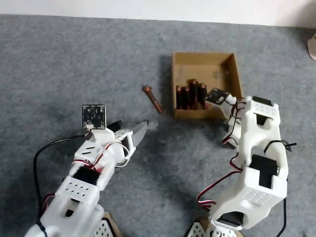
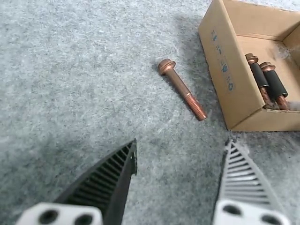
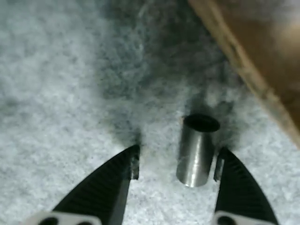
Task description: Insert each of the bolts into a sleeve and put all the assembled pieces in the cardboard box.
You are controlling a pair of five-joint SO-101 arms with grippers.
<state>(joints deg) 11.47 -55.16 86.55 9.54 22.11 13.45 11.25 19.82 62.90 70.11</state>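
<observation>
From the high view, we've got one bare copper bolt lying on the grey carpet, just beside the cardboard box, at the box's 9 o'clock. Inside the box, a row of assembled pieces sits against the near wall. The left gripper hovers at the bolt's 7 o'clock with its fingers spread. The right arm stands at the box's 5 o'clock corner.

Over to the left wrist view: the left gripper is apart and holds nothing. The bolt lies ahead of it on the carpet. The cardboard box is just past the bolt's threaded end, and two assembled pieces show inside.

Now the right wrist view: the right gripper is apart too, with a metal sleeve between its fingers. The sleeve is close against one finger with a gap to the other, so it isn't clamped. We see the cardboard box wall just beyond.
</observation>
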